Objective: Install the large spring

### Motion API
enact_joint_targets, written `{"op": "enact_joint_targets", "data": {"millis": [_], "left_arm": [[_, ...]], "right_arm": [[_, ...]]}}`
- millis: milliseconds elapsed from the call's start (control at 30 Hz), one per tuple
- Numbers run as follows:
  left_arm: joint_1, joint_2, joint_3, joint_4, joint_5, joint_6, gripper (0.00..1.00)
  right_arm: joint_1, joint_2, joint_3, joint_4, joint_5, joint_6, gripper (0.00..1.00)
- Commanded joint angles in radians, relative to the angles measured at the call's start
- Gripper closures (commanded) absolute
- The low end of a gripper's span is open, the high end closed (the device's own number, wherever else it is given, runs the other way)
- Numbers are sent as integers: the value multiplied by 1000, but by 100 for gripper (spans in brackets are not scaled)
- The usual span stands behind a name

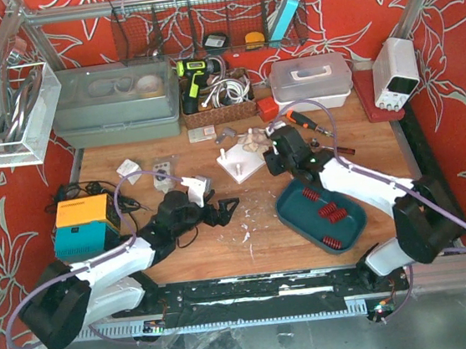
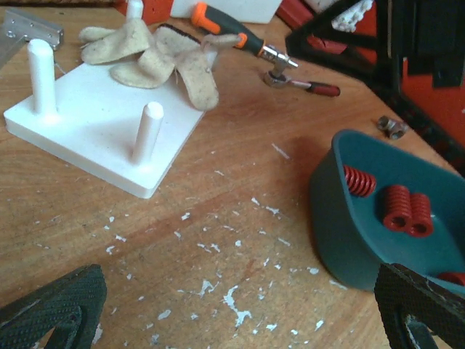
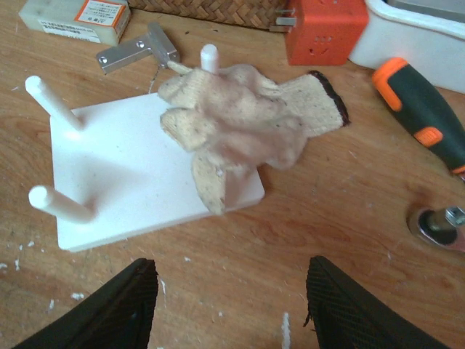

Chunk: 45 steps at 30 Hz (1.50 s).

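A white peg board (image 1: 238,164) with upright white pegs (image 3: 54,102) lies mid-table. A beige work glove (image 3: 247,123) is draped over its far right part. A teal tray (image 1: 301,217) at the right holds four red springs (image 1: 330,211); I cannot tell which is the large one. In the left wrist view two springs (image 2: 407,211) lie side by side and the other two lie apart. My left gripper (image 1: 224,209) is open and empty, low over the wood left of the tray. My right gripper (image 1: 275,159) is open and empty, just in front of the board and glove.
An orange-and-black screwdriver (image 1: 307,121) and a small ratchet tool (image 2: 305,83) lie behind the tray. An orange block (image 3: 323,29), a metal bracket (image 3: 138,52) and a wicker basket (image 1: 219,109) sit behind the board. Orange and teal boxes (image 1: 83,225) stand at left.
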Motion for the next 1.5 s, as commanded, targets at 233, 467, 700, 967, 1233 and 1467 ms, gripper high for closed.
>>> {"op": "enact_joint_targets", "data": {"millis": [233, 467, 700, 967, 1233, 1467], "left_arm": [[-12, -30, -11, 73, -97, 37, 0], [-11, -58, -17, 70, -105, 22, 0], [-11, -57, 18, 15, -116, 40, 0], [-11, -42, 28, 2, -122, 42, 0], [-11, -41, 29, 1, -131, 43, 0], [-11, -38, 36, -12, -148, 51, 0]], "right_arm": [[-17, 265, 227, -59, -1, -14, 41], [-18, 366, 327, -114, 66, -3, 46], [-18, 424, 409, -158, 131, -1, 55], [-18, 459, 475, -230, 151, 7, 84], [-18, 466, 472, -238, 150, -9, 57], [-17, 490, 492, -262, 150, -19, 52]]}}
